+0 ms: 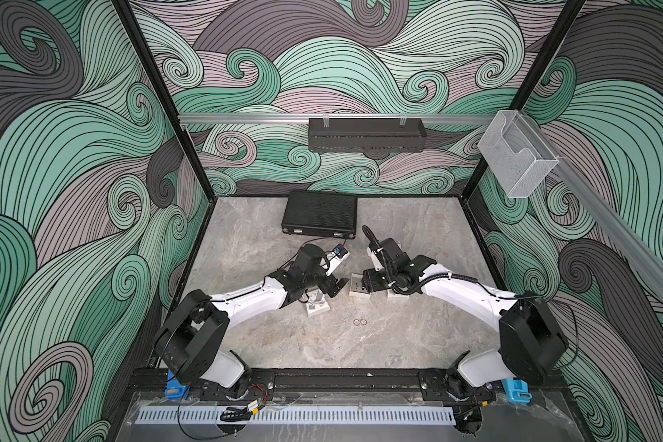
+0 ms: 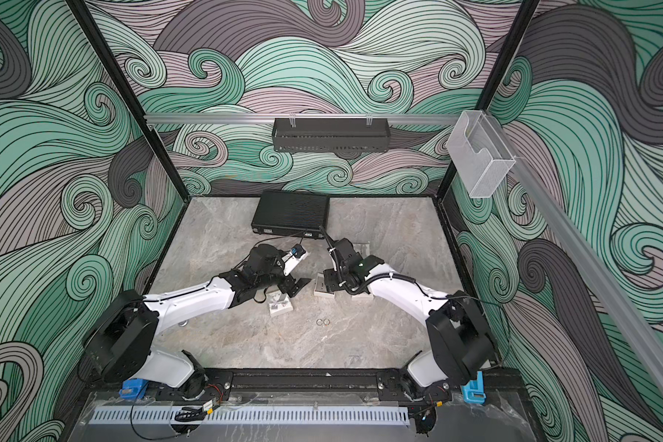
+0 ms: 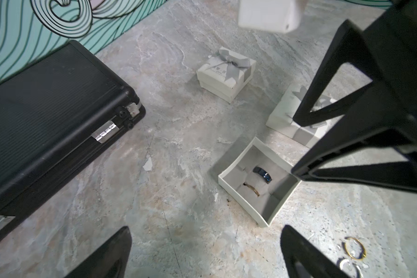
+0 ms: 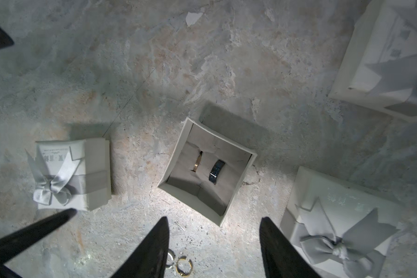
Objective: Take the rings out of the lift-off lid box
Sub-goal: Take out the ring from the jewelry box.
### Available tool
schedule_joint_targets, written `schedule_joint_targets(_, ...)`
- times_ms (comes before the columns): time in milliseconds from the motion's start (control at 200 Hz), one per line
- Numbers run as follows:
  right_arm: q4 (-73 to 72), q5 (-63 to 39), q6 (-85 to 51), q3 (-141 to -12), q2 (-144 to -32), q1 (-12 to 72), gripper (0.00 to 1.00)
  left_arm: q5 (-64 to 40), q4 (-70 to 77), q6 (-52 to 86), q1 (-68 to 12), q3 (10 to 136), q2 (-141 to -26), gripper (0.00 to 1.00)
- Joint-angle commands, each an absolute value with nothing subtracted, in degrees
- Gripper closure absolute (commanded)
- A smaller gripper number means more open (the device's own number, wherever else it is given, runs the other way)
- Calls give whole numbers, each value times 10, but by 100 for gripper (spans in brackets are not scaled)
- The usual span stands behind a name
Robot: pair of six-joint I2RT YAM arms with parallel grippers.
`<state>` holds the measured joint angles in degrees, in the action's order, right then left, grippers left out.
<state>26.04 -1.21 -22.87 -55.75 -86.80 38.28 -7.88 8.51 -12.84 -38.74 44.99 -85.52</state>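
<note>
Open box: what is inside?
A thin gold ring and a wider dark ring stand in its grey cushion; their lower halves are sunk out of sight.

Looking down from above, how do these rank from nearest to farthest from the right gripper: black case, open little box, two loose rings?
From the right gripper, in a top view:
1. Open box, just under it.
2. Loose rings, nearer the arm bases.
3. Black case, by the back wall.
</note>
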Motion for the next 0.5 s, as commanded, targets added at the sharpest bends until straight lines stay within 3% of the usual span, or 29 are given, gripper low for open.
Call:
schedule_joint_targets(0, 246, 11, -275, -569, -889, 392, 46, -106, 87, -119, -384, 479, -866, 3)
schedule_joint_targets(140, 230, 20, -295, -570, -910, 399, 54, -115, 92, -113, -384, 479, -874, 3)
schedule_joint_targets(496, 212, 33, -310, -580, -956, 404, 62, -117, 95, -107, -384, 470, -873, 4)
